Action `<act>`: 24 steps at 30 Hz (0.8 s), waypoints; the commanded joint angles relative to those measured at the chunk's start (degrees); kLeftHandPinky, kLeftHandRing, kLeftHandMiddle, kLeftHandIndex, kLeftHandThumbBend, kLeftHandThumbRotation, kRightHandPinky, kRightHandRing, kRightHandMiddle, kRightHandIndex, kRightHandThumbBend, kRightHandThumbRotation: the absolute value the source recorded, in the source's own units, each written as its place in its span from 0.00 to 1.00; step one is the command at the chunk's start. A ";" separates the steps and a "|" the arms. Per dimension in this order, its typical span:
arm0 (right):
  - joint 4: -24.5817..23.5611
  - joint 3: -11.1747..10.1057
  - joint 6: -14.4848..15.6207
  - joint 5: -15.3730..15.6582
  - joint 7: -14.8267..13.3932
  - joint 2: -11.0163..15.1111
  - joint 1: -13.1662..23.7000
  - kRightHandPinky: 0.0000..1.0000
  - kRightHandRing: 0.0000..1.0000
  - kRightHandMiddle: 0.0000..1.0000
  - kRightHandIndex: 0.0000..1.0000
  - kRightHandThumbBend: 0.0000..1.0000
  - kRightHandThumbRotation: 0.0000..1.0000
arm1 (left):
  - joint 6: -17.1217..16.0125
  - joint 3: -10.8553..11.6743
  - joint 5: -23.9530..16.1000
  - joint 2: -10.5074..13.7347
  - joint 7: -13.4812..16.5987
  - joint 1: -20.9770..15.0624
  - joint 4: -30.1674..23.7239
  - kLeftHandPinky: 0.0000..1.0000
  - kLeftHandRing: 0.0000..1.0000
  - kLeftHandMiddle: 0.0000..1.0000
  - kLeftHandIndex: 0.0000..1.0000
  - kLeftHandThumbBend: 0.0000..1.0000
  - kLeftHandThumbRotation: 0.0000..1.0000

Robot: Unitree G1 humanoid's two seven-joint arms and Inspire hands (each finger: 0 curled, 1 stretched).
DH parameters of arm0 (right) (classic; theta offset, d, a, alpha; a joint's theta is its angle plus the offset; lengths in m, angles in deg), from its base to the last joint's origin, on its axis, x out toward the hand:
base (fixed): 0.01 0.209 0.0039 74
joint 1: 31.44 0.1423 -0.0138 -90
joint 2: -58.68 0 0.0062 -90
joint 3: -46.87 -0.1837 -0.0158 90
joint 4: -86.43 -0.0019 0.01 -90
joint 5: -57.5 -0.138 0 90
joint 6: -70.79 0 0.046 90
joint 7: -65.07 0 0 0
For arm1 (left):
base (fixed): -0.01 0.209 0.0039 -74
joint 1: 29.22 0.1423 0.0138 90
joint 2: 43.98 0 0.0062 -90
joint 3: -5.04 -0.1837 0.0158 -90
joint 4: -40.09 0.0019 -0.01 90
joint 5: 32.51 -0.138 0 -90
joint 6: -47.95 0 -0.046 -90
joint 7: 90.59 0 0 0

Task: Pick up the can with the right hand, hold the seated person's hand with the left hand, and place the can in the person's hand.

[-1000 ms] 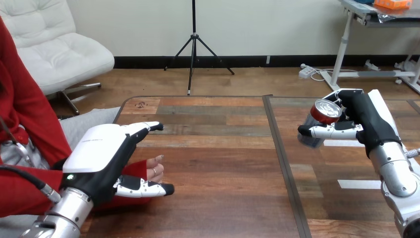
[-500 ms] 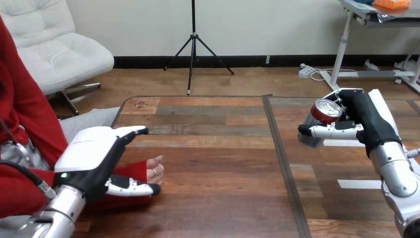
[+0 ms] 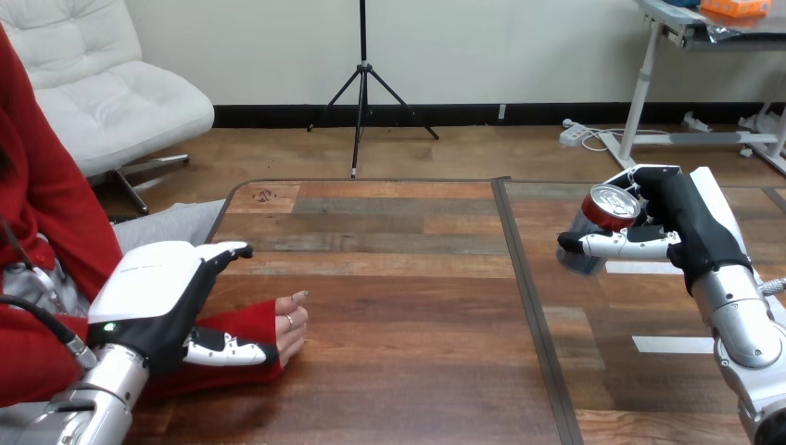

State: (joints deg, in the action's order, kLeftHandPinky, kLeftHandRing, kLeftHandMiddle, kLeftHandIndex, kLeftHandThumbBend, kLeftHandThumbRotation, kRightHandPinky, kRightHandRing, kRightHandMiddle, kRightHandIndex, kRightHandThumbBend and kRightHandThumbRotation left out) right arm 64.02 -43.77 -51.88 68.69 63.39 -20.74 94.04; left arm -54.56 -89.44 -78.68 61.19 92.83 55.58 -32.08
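Red can (image 3: 610, 208): it is held up over the right side of the counter (image 3: 399, 278), tipped, with its silver top shown.
Right robot hand (image 3: 681, 224): its fingers and thumb are curled round the side of the can, so the can is gripped.
Left robot hand (image 3: 148, 289): its fingers are kept fairly straight and nothing is gripped. It is placed over the red sleeve (image 3: 243, 323), just behind the person's hand (image 3: 291, 320). Whether the sleeve is touched cannot be told.
Person's hand: it is rested on the counter at the left, with the fingers loosely bent.
Feel of the can: it is likely thin metal, smooth and slippery. It could be dented by a hard squeeze. Whether it is full or empty cannot be told.
Best place to hold: the round side is gripped at its middle, which looks right. Some of the side should be left free for the person's fingers.
Open room: bare wood is seen between the can and the person's hand. Only a flat dark strip (image 3: 524, 278) has to be crossed.
Edges: the person's hand is near the left edge, so a can let go too early could be lost to the floor.
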 commanded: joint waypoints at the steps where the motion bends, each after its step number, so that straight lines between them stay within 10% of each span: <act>1: -3.06 -1.16 -1.74 -1.39 -0.02 0.15 3.14 0.20 0.25 0.33 0.44 0.88 0.00 | 0.65 -1.29 -0.30 1.72 1.59 -5.06 2.26 0.77 0.81 0.83 0.82 1.00 0.42; 24: -2.90 -1.64 -1.29 -2.03 0.52 0.27 3.10 0.27 0.31 0.39 0.44 0.87 0.00 | 2.98 -2.55 2.61 3.15 -4.96 -7.02 3.17 0.78 0.82 0.84 0.83 1.00 0.41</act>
State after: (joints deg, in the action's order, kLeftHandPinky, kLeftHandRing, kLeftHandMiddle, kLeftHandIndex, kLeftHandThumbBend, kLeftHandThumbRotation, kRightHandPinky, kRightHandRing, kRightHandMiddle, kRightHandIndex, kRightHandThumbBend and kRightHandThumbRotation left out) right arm 64.02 -43.84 -51.88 68.46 63.98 -20.74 94.04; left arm -52.47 -91.60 -77.16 62.06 89.14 52.28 -28.98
